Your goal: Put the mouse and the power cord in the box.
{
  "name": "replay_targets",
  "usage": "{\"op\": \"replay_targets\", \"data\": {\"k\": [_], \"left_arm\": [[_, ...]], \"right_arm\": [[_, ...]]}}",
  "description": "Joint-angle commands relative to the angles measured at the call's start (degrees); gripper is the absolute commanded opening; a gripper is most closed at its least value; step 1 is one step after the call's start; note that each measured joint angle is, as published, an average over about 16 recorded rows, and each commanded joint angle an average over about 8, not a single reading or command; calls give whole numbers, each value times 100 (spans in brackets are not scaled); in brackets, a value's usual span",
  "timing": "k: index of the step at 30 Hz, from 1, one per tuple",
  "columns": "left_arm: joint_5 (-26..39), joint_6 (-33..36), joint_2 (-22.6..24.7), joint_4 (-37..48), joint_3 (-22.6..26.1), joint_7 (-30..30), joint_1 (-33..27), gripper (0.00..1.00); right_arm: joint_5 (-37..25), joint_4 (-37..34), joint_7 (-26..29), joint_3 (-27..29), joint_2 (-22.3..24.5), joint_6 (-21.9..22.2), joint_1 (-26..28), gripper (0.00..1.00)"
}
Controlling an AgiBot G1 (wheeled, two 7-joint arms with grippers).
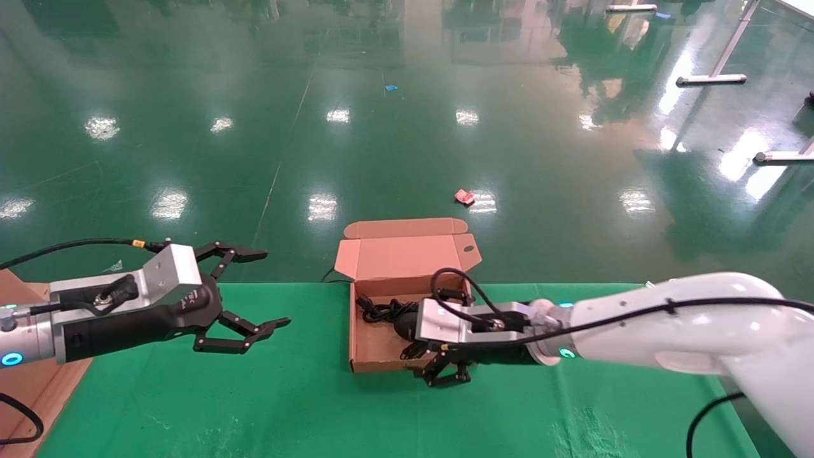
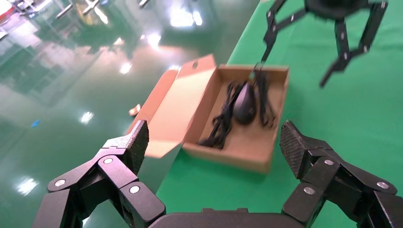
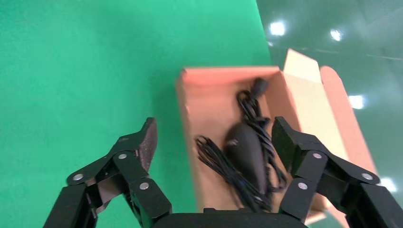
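The brown cardboard box (image 1: pixel 359 343) sits at the far edge of the green table with its lid flap (image 1: pixel 407 254) standing open behind it. Inside lie the black mouse (image 2: pixel 244 102) (image 3: pixel 248 152) and the power cord (image 1: pixel 380 311) (image 2: pixel 219 124) (image 3: pixel 254 111), its plug at the box's left end. My right gripper (image 1: pixel 440 366) (image 3: pixel 214 126) hangs open just above the box's near right part, holding nothing and partly hiding the mouse in the head view. My left gripper (image 1: pixel 275 289) (image 2: pixel 215 128) is open and empty in the air to the left of the box.
A flat piece of brown cardboard (image 1: pixel 28 381) lies at the table's left edge. The table's far edge runs just behind the box, with the green floor beyond. A small red scrap (image 1: pixel 464 196) lies on that floor.
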Motion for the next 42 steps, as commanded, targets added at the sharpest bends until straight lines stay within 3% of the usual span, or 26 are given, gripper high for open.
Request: {"op": "replay_targets", "data": {"k": [1,42], "left_arm": [[-49,59,-49,-200,-110,-178,96,100],[-1047,1271,-1057,-4273,-2361,-3808,2050,100]], "right_arm": [[148,149,94,192,145,-153,-115,100],[3167,3185,2005,4093,3086,-3261,-2459,100]]}}
